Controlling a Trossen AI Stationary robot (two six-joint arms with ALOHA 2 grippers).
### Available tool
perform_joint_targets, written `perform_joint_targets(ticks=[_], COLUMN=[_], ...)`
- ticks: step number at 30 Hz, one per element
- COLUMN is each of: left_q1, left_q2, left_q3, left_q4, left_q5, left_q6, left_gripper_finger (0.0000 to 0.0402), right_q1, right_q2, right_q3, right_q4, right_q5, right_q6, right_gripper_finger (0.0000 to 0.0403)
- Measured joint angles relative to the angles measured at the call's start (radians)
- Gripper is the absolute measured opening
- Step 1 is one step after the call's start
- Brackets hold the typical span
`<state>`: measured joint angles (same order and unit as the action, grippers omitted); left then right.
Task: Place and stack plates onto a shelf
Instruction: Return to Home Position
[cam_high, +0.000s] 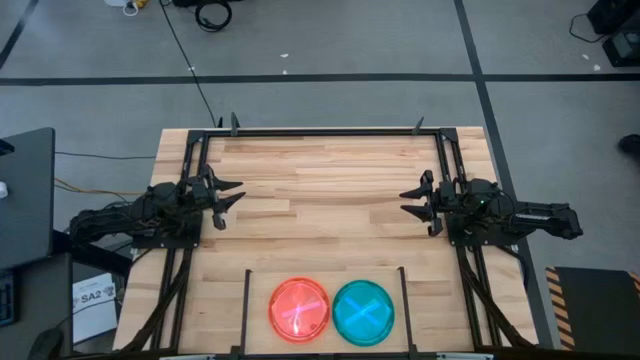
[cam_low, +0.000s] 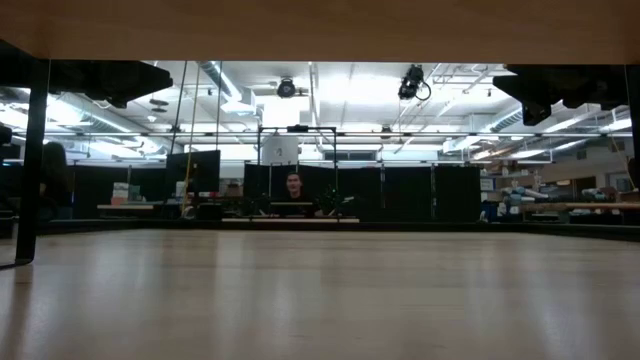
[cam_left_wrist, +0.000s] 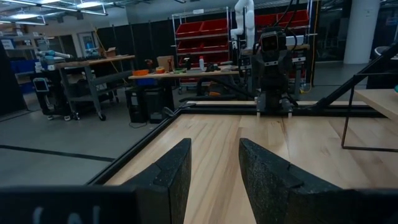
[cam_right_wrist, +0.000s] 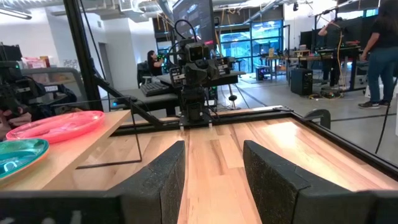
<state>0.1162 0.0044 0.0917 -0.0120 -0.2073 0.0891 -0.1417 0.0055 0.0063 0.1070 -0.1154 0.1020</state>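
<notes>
From above: left pincer over the left side of the pale plank table, right pincer over the right side, tips turned toward each other, well apart. At the table's edge along the picture's bottom, between the thin black wire uprights of the shelf, 2 round translucent discs just beside each other: pink plate on the left, cyan plate on the right, each crossed by bright stripes.

Low view: smooth, glossy wood, and a person far off in the room.

Left wrist view: 2 dark, grainy, wedge-shaped fingers spread apart, gripping nothing, touching nothing. Right arm facing from across the table.

Right wrist view: same rough fingers spread apart, empty. Both plates flat on the shelf, off to one side.
</notes>
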Motion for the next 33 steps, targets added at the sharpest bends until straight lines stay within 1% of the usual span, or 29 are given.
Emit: perform_joint_targets(ticks=[33], left_q1=[0.001], left_q2=[0.000], left_q3=[0.000], left_q4=[0.000], left_q5=[0.000], left_q6=[0.001], left_gripper_finger=[0.0141], right_q1=[0.000], right_q2=[0.000], right_q3=[0.000], right_q4=[0.004], right_q5=[-0.013], right_q6=[0.007], right_gripper_finger=[0.0169])
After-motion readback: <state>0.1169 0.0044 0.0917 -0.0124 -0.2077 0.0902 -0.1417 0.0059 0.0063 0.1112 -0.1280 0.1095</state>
